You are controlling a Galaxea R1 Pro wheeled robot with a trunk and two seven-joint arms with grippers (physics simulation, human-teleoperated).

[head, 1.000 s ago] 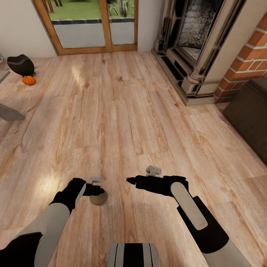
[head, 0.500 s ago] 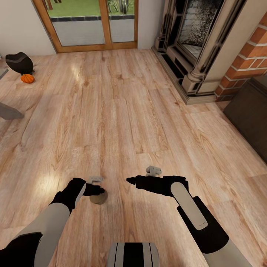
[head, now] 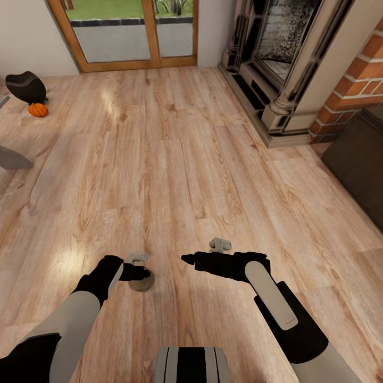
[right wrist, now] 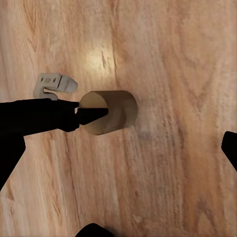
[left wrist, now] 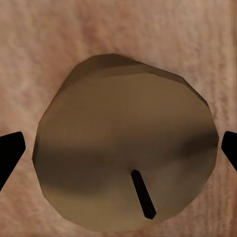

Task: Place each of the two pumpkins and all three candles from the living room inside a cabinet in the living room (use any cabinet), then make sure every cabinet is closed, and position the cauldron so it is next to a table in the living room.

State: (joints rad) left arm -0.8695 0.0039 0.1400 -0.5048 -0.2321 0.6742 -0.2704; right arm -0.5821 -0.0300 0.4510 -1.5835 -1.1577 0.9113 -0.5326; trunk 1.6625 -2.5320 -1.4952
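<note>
head view: left gripper (head: 139, 272) low in the frame, left of centre, fingers closed on a tan candle (head: 141, 284). the candle is a short cylinder, long axis about vertical, wick end up toward the wrist; left wrist view looks down on its round top (left wrist: 126, 153) with the dark wick (left wrist: 143, 194), black fingertips (left wrist: 10, 153) at both sides of it. right wrist view shows the same candle (right wrist: 111, 111) from the side and above, held over the floor planks (right wrist: 173, 74). right gripper (head: 191, 259) sits low, right of centre, pointing left; whether it is open cannot be told from these frames.

pumpkin (head: 38, 109) at upper left on the floor, touching or just beside the black cauldron (head: 25, 86), which leans to one side. dark cabinet (head: 359, 165) at the right edge, cut off by the frame, front not visible. wide bare wood floor (head: 175, 159) lies between the grippers and both. fireplace (head: 282, 58) upper right, brick column (head: 361, 80) beside it, glazed door (head: 133, 32) at top. a grey slab (head: 10, 158) is cut off at the left edge; unidentifiable.
</note>
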